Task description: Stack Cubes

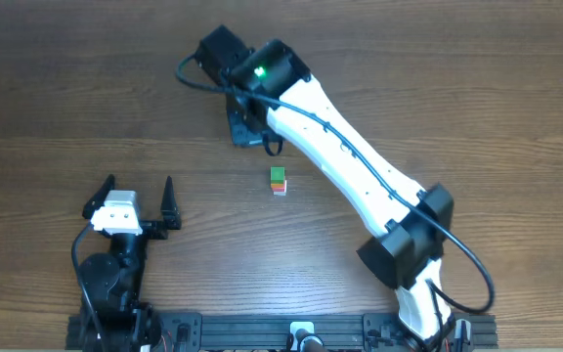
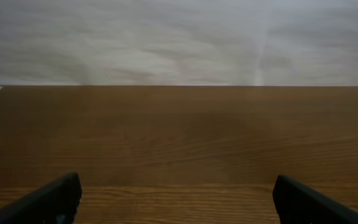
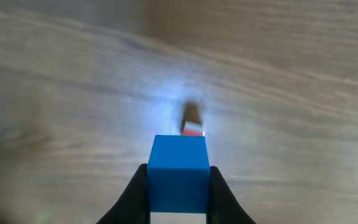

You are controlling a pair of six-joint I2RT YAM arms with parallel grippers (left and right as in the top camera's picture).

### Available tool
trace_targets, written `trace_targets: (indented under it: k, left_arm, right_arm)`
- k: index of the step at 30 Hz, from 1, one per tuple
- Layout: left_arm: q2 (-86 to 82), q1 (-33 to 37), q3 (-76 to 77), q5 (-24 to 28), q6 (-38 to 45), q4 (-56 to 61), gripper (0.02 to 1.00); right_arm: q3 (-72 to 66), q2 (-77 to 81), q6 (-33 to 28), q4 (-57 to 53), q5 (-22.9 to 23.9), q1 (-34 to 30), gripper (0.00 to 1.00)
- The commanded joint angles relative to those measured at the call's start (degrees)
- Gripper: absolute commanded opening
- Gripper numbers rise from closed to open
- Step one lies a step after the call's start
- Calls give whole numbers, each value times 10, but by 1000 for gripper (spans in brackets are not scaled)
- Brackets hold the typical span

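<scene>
**Item 1. Step in hand.** The fifth cube is being carried to the stack. The right gripper point(image 3: 179, 186) is holding a small, plain-faced blue cube point(image 3: 179, 173) up off the brown wood-grain tabletop point(image 1: 477, 117). The placing is not yet done.

**Item 2. Stack under construction.** A small green cube point(image 1: 279, 175) is sitting squarely on a stack of small orange, red and white cubes near the middle of the tabletop, between the two arms. In the right wrist view this stack is showing partly hidden behind the blue cube. The load is therefore judged to be hanging short of the stack, not directly over it.

**Item 3. Next move, as judged.** The move is calling for the blue cube to be centred over the green cube and squared to its faces. It is then to be lowered until the two are touching, and only then released. The stack is looking narrow, so a sideways nudge is likely to topple it.

**Item 4. Right end effector.** The fingers are closed to the blue cube's width, one pressing on each of two opposite side faces. The cube's upper face is showing between them.

**Item 5. Left gripper point(image 1: 137, 188).** The fingers are spread wide, gripping and touching nothing. It is sitting near its own base, well apart from the stack.
</scene>
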Motion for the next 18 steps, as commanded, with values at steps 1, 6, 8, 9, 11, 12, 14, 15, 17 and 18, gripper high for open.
trace_targets:
  k: [1,6,8,9,11,12,14,15,17,18]
  left_arm:
    - [-3,3,-4,8,9,1,1000]
    - [-3,3,-4,8,9,1,1000]
    - [-3,3,-4,8,9,1,998]
    - [-3,3,-4,8,9,1,1000]
    - [-3,3,-4,8,9,1,1000]
    - [-3,3,-4,8,9,1,1000]
    - [-3,3,-4,8,9,1,1000]
    - [-3,3,-4,8,9,1,1000]
    - [-3,3,-4,8,9,1,998]
    - [-3,3,-4,8,9,1,1000]
  right_arm:
    - [-112,-52,49,25,14,5,12]
    - [-190,-79,66,61,7,8,12]
    - [-203,-79,70,65,5,8,12]
    - [-207,-78,70,70,4,8,12]
    - [-208,-78,70,80,-2,8,12]
    - [-208,-78,70,81,-3,8,9]
    - [-208,-78,72,81,-8,8,9]
    - [-208,-78,73,81,-12,8,12]
    - [-209,-78,79,81,-17,8,12]
    - [-209,-78,79,82,-17,9,12]
